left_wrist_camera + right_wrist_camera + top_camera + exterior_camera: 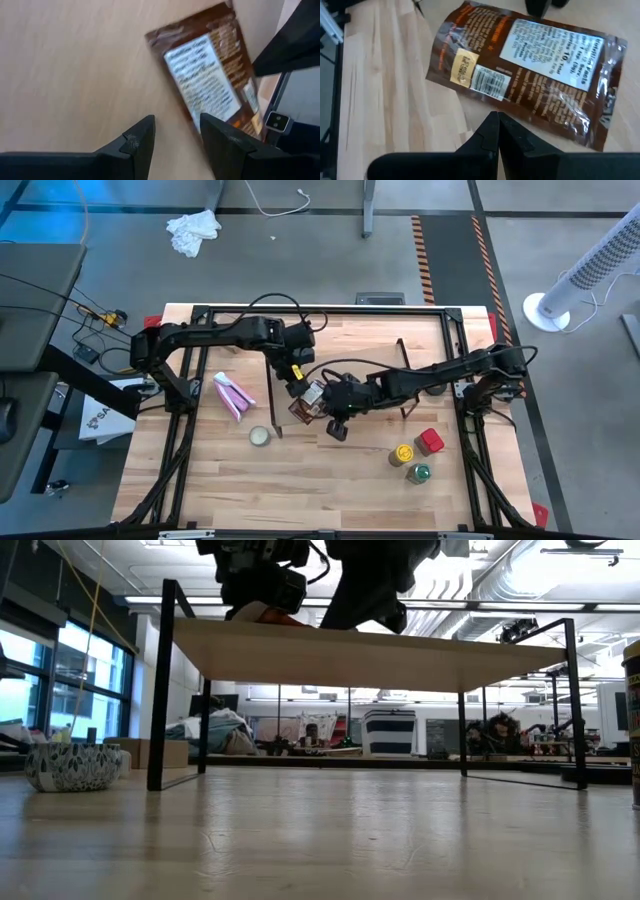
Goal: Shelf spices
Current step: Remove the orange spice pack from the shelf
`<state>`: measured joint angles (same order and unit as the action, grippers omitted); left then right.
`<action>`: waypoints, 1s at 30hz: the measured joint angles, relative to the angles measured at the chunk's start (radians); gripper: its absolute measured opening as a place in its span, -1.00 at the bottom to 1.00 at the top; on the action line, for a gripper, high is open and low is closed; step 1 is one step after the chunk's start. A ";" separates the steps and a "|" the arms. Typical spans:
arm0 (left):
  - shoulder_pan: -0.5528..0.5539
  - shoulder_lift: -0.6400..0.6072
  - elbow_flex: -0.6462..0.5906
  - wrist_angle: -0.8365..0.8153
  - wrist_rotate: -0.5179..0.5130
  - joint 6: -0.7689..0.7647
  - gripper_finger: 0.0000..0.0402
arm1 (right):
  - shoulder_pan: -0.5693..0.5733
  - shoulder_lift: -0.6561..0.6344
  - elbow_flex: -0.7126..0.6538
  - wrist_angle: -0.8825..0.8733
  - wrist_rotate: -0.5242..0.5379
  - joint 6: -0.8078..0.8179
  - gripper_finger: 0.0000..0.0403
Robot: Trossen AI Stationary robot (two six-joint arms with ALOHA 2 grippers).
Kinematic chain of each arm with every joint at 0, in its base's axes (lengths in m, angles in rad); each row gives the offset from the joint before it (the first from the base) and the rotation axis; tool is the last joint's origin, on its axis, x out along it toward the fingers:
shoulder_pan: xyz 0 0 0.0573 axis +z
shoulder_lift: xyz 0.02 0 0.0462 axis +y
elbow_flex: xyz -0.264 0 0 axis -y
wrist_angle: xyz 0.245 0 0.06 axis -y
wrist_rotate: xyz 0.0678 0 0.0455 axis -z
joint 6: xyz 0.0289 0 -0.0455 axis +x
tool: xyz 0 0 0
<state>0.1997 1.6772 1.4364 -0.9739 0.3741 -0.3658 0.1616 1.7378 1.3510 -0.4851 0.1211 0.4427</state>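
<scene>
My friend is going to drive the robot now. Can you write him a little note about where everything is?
Left gripper: open, empty, over the shelf.
Right gripper: shut, empty, beside the brown packet.
Done: brown packet lies flat on the shelf's top board.
Left: yellow-lidded jar, green-lidded jar and red container all stand on the table in front of the shelf, toward the right arm's side.

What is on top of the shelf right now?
The brown packet lies flat on the shelf, with both grippers above it. The arms hide part of the board, so anything else there is unseen.
</scene>
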 joint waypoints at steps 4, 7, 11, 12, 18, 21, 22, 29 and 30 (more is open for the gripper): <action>-0.023 0.000 0.000 0.009 0.001 -0.016 -0.22 | -0.004 0.000 -0.004 0.009 0.019 -0.003 -1.00; -0.037 0.000 0.000 0.007 0.008 -0.038 -0.22 | -0.005 0.000 -0.004 0.015 0.034 -0.006 -1.00; -0.054 0.000 0.000 0.007 0.018 -0.078 -0.22 | -0.005 0.001 -0.006 0.030 0.040 -0.006 -1.00; -0.059 0.000 0.000 0.008 0.018 -0.085 -0.22 | -0.005 0.001 -0.006 0.033 0.045 -0.006 -1.00; -0.084 0.013 0.000 0.051 0.024 -0.132 -0.22 | -0.005 0.002 -0.006 0.034 0.072 -0.006 -1.00; -0.090 0.014 0.000 0.061 0.027 -0.140 -0.22 | -0.005 0.002 -0.006 0.039 0.071 -0.006 -1.00; -0.090 0.014 0.000 0.061 0.027 -0.139 -0.22 | -0.005 0.002 -0.006 0.039 0.072 -0.006 -1.00; -0.087 0.014 0.000 0.068 0.032 -0.123 -0.53 | -0.005 0.002 -0.006 0.040 0.087 -0.018 -1.00; -0.087 0.014 0.000 0.076 0.035 -0.117 -0.66 | -0.005 0.002 -0.006 0.040 0.087 -0.022 -1.00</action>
<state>0.1131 1.6913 1.4364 -0.8982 0.4094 -0.4831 0.1570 1.7393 1.3449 -0.4446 0.2077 0.4203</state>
